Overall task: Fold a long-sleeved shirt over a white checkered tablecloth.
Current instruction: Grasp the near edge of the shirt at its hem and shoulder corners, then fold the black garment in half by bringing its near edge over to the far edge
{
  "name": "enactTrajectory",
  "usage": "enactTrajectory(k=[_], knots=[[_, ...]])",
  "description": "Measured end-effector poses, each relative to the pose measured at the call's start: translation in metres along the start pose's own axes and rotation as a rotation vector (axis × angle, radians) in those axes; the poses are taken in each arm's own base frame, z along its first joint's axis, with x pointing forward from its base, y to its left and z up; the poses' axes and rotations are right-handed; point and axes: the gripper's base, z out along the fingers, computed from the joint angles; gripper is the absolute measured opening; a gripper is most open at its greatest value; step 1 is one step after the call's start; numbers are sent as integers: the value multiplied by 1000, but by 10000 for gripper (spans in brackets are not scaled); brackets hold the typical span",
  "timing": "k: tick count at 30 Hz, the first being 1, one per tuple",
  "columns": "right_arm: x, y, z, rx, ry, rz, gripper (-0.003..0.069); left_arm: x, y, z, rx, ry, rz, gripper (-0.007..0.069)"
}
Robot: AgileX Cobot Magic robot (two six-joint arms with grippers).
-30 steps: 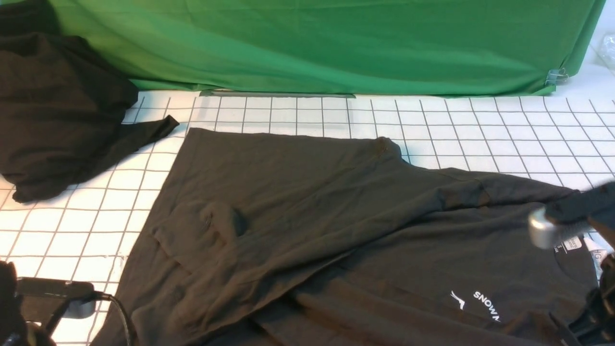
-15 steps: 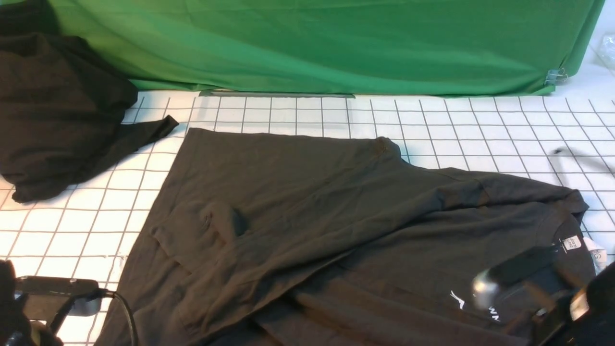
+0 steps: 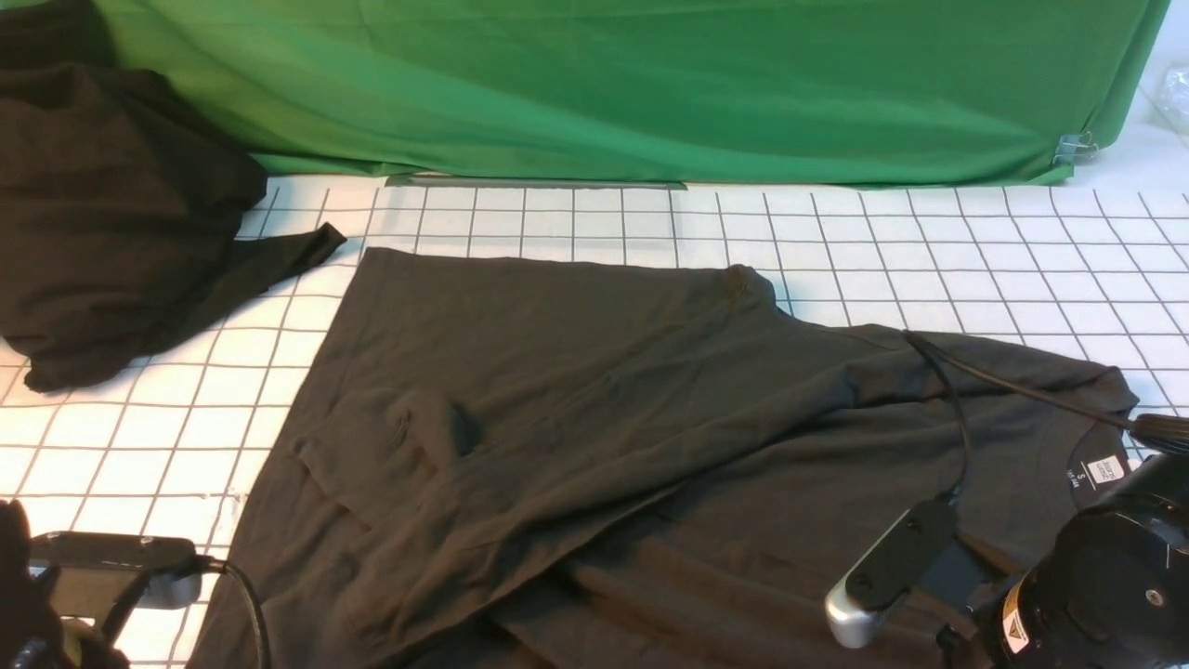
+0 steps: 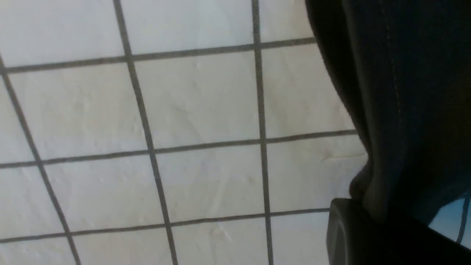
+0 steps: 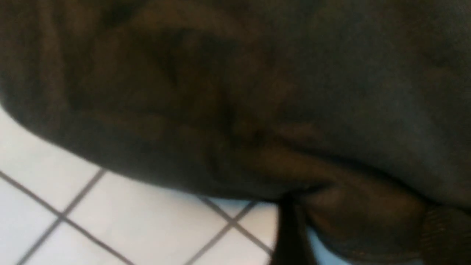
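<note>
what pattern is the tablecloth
White tablecloth with thin dark grid lines forming small squares; the front view shows it best.

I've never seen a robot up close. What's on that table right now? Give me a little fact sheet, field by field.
Surface: white checkered tablecloth
Main item: dark grey shirt, spread out and wrinkled, a sleeve laid across its body, neck label on the right
Other clothing: black heap at the far left, not touching the shirt
Backdrop: green cloth hanging behind the table
Left claw: shut, apparently pinching the shirt's edge
Right claw: low at the shirt's near edge; open or shut unclear
</note>
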Motion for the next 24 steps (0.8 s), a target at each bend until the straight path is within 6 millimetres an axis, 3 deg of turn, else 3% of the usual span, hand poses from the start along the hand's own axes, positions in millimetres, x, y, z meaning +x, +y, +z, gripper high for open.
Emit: enactTrajectory(k=[1, 2, 4, 6, 13, 15, 18, 24], knots=[[0, 0, 0, 0, 0, 1, 337, 0, 0, 0, 0, 0, 0, 21], [0, -1, 0, 8, 4, -6, 195, 0, 0, 0, 0, 0, 0, 21], [3, -1, -2, 11, 18, -6, 74, 1, 0, 0, 3, 14, -3, 21], [7, 0, -7, 5, 39, 1, 39, 0, -2, -5, 14, 23, -11, 21], [21, 2, -44, 9, -15, 5, 30, -6, -9, -40, 105, -94, -42, 21], [25, 2, -62, 16, -73, 15, 29, -14, -11, -63, 134, -180, -43, 21], [23, -1, -76, 24, -91, 42, 29, -23, -13, -76, 146, -234, -41, 21], [1, -33, -112, 101, -196, 113, 29, -68, -17, -108, 146, -388, -41, 21]])
